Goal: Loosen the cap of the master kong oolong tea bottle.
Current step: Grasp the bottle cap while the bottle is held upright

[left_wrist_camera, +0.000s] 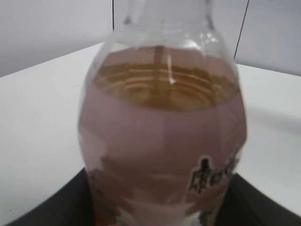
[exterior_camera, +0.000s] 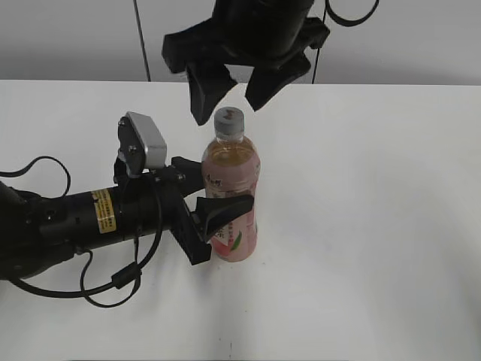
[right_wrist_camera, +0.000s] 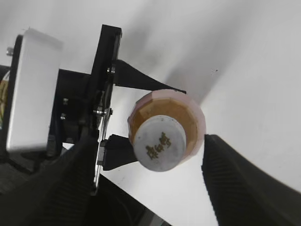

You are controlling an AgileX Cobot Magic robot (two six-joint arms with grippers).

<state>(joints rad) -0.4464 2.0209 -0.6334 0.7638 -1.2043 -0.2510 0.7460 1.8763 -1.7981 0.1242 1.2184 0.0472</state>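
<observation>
The master kong oolong tea bottle (exterior_camera: pixel 231 197) stood upright on the table (exterior_camera: pixel 376 226), its middle clamped by the left gripper (exterior_camera: pixel 216 218). Nearly full, it looked heavy and slick, the thin wall likely to dent; the stiff cap (exterior_camera: pixel 229 120) was the place to grip. The right gripper (exterior_camera: pixel 225 92) hovered above, jaws wide. Only the right wrist view showed the cap's printed top (right_wrist_camera: pixel 158 144) between the fingers (right_wrist_camera: pixel 244 183).

Exterior view slanting down at the white table (exterior_camera: pixel 391 226), left wrist view level and close against the slim clear plastic bottle of amber tea (left_wrist_camera: pixel 162 136), right wrist view straight down on its small round white cap (right_wrist_camera: pixel 159 143), all sharing that bottle.
</observation>
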